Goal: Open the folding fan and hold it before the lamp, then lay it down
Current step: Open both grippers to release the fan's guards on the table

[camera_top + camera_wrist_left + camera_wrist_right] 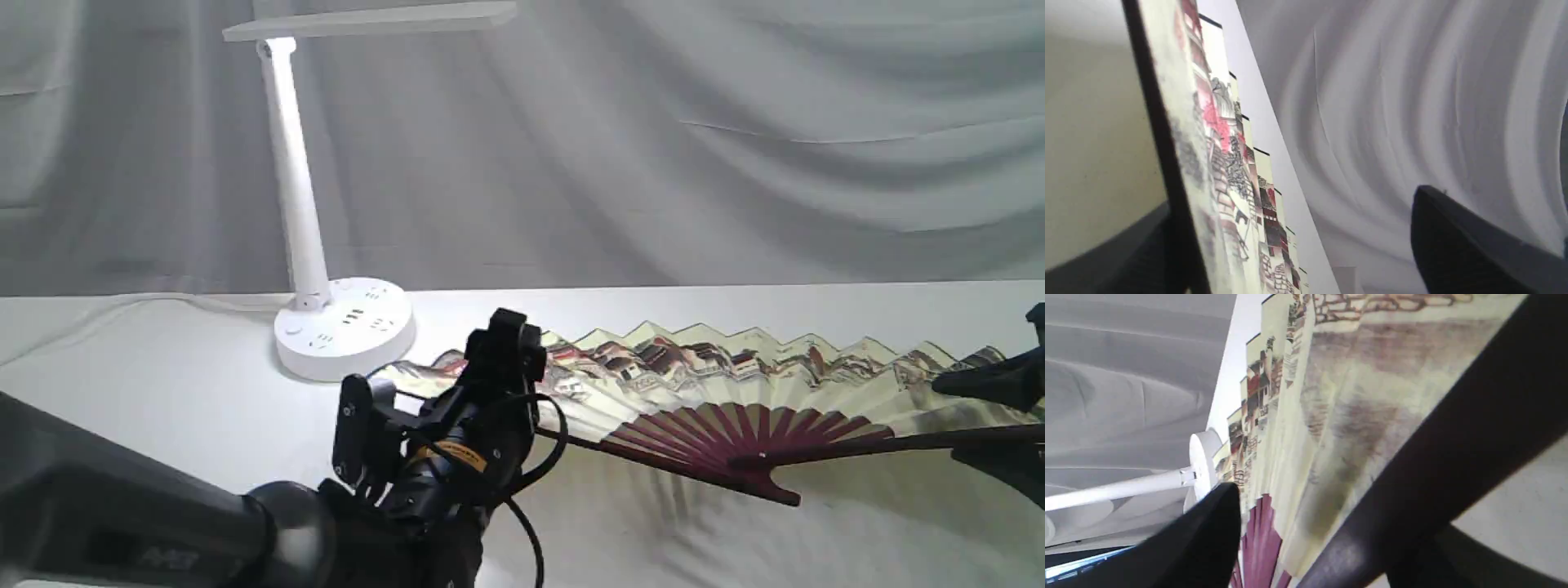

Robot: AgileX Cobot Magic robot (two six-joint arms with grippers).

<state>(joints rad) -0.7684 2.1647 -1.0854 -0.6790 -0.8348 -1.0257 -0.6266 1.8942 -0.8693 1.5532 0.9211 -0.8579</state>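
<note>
The folding fan (pixel 735 384) is held spread open above the white table, painted side up, with its maroon ribs (pixel 735 429) fanning from the pivot at the front. The white lamp (pixel 295 188) stands at the back left, its round base (pixel 343 328) just beyond the fan's left end. My left gripper (pixel 506 351) sits at the fan's left edge. In the left wrist view it is open (pixel 1290 204), with the dark guard (pixel 1163 143) beside one finger. My right gripper (pixel 992 420) is open and straddles the right guard (pixel 914 443) without clamping it. The right wrist view shows that guard (pixel 1453 445) between the spread fingers (pixel 1208 539).
A grey draped cloth (pixel 694 147) hangs behind the table. The lamp's white cord (pixel 163 300) runs along the table's back left edge. My left arm's dark body (pixel 163 523) fills the lower left foreground. The lamp base (pixel 1202 461) also shows in the right wrist view.
</note>
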